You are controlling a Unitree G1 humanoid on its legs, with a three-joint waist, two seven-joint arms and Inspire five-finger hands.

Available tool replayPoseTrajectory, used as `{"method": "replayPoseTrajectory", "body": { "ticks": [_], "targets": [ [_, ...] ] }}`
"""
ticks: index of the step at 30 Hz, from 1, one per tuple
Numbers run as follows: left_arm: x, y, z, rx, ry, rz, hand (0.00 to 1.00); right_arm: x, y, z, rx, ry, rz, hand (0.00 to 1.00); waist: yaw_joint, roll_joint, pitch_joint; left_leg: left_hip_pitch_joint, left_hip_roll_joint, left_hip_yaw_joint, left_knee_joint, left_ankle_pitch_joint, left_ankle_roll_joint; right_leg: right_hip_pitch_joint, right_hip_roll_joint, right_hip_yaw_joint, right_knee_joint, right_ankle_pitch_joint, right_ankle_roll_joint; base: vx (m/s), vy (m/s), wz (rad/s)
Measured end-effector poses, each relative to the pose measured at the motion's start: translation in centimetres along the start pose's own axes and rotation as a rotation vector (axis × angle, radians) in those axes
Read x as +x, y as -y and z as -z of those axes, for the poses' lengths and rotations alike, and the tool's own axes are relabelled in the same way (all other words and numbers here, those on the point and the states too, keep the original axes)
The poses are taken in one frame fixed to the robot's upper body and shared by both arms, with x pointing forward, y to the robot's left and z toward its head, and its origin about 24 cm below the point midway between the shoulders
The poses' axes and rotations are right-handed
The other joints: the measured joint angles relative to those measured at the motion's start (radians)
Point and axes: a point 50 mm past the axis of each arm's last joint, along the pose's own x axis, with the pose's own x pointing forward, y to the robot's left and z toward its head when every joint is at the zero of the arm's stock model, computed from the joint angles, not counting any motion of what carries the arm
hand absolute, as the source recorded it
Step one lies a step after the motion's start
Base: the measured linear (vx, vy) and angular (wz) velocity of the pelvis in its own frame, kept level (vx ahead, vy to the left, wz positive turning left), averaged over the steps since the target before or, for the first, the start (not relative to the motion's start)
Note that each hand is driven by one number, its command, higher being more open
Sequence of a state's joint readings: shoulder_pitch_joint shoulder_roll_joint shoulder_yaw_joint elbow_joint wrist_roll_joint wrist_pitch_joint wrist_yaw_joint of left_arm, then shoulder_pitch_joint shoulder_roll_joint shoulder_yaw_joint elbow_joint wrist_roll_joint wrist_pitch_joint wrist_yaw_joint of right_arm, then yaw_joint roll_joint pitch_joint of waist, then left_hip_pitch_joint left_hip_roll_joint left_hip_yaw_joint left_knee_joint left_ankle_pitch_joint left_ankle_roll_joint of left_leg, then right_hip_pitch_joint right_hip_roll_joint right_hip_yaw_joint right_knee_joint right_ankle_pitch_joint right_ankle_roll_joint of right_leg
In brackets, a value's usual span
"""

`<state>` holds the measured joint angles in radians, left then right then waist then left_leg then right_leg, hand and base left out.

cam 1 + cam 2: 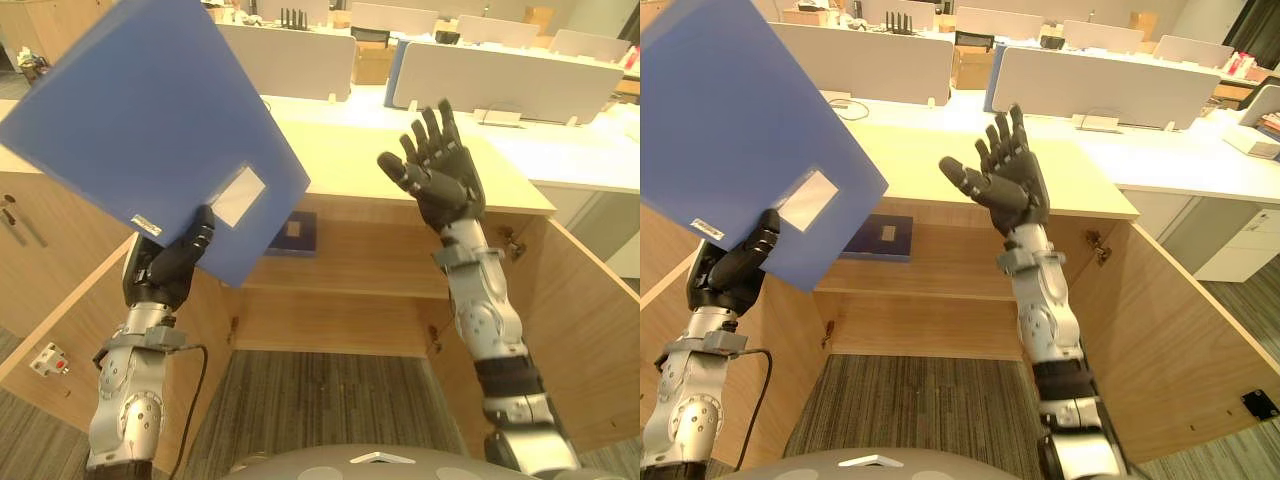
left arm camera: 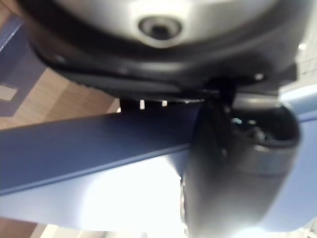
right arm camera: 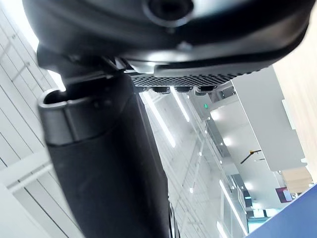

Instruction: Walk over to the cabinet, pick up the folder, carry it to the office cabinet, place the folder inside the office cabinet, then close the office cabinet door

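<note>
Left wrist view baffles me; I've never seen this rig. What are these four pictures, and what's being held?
It is a humanoid with two arms. Both eye views come from its head camera, looking down at its own arms; each wrist view looks along one hand from very close. The left robot hand grips a lower corner of the blue folder, raised and tilted before the open cabinet. The right robot hand is up, fingers spread, holding nothing. A dark blue item lies flat on the cabinet's shelf. The blue band in the left wrist view is the folder's edge; the right wrist view faces the ceiling.
</note>
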<state>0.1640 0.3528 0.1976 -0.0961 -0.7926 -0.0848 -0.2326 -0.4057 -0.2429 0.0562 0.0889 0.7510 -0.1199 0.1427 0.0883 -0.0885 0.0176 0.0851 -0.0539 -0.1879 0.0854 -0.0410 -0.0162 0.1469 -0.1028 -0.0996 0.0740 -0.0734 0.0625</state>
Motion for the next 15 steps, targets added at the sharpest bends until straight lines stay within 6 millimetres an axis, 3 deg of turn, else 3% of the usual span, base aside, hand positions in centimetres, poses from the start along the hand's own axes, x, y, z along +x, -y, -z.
{"method": "replayPoseTrajectory", "body": {
  "ticks": [7,15],
  "targets": [
    [0.6,-1.5,1.8,0.045,-0.133,0.019,0.0,3.5,-2.1,0.0,-0.045,-0.037,-0.113,1.0,0.032,0.001,0.0,-0.012,0.004,-0.001,0.015,-0.007,-0.002,0.004,0.005,0.004,-0.007,0.005,-0.001,0.05,-0.001,0.0],
    [2.3,-1.4,1.1,0.096,-0.149,0.104,0.0,6.6,-4.1,-0.9,-0.171,-0.076,-0.257,1.0,0.052,0.003,0.002,-0.029,0.005,-0.015,0.047,-0.023,-0.005,0.008,0.01,-0.007,-0.006,0.002,-0.005,0.01,0.001,0.05]
  ]
}}
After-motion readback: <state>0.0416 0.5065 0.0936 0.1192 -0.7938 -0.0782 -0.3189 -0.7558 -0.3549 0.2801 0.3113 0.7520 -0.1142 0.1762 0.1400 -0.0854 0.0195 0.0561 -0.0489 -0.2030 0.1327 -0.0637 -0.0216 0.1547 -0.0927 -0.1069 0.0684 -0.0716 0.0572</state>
